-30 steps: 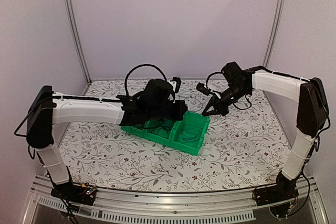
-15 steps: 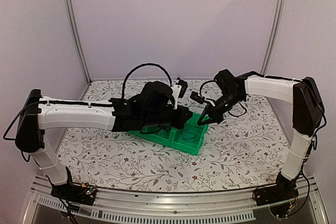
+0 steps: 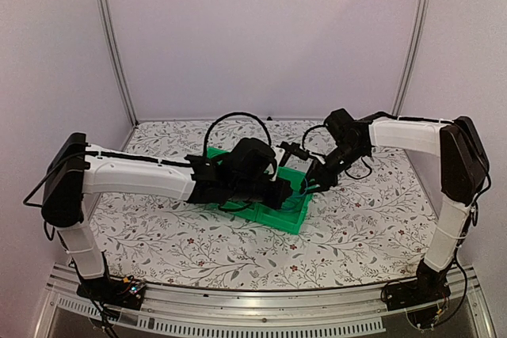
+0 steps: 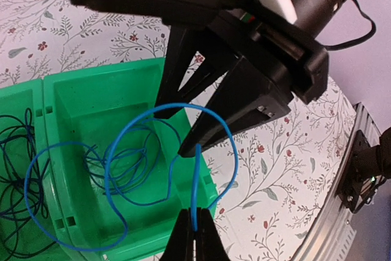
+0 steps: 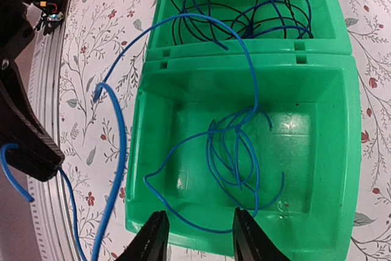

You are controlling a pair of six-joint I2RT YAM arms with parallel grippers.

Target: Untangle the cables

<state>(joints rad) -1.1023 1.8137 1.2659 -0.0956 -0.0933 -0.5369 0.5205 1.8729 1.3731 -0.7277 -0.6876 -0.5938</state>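
Note:
A blue cable (image 4: 195, 194) rises from my left gripper (image 4: 195, 236), which is shut on it low over the near rim of the right green bin (image 5: 244, 65). From there it loops back into that bin, where more blue cable (image 5: 238, 145) lies coiled. Dark cables (image 5: 244, 4) fill the neighbouring bin (image 4: 18, 96). My right gripper (image 5: 198, 236) hovers open above the bin's edge with nothing held between its fingers. In the top view the left gripper (image 3: 281, 191) and the right gripper (image 3: 307, 186) nearly meet over the bins (image 3: 289, 219).
The bins stand side by side mid-table on a floral cloth (image 3: 356, 227). A metal rail (image 3: 261, 306) runs along the near edge. The thick black hose (image 3: 234, 120) of the left arm arches above the bins. Purple walls close in the back and sides.
My right gripper came down and left to the right bin and its jaws have opened. The left arm shifted toward the near edge and lower, still shut on the blue cable.

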